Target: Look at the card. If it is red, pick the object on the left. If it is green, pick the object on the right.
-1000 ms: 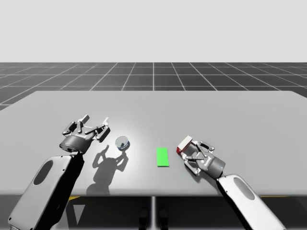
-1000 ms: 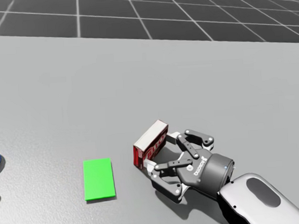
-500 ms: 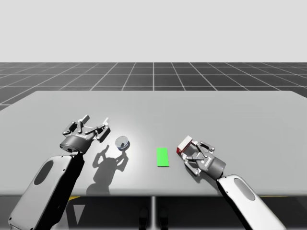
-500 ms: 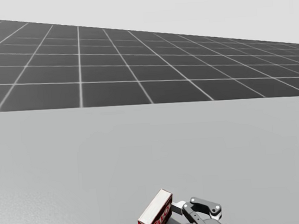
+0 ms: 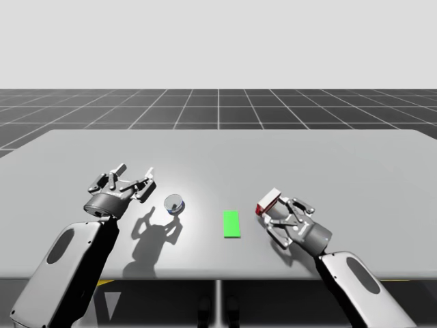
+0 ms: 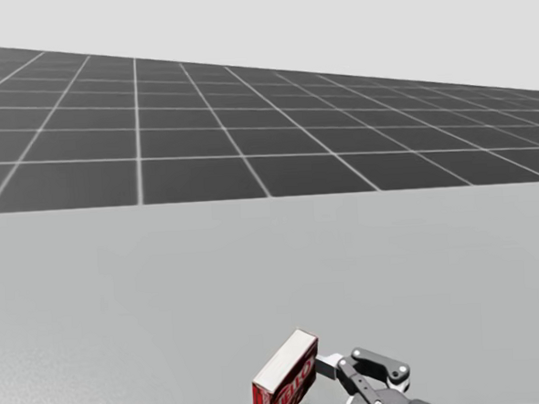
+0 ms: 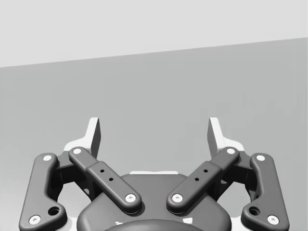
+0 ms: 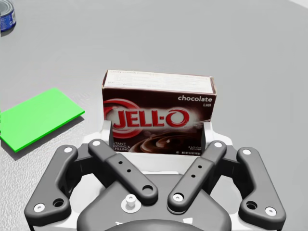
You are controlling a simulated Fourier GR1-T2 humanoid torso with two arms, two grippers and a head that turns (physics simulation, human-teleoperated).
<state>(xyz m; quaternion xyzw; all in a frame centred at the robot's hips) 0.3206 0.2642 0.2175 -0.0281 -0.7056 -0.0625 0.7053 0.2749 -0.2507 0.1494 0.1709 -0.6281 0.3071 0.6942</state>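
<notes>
Right wrist view: the right gripper clamps the red box beside the green card. The grip seems centred, so a slow, straight lift should avoid tilting.

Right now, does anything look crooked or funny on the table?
Only the dark red rectangular box leans askew, pinched in my right end effector. The flat green card and small blue round can sit tidy.
</notes>
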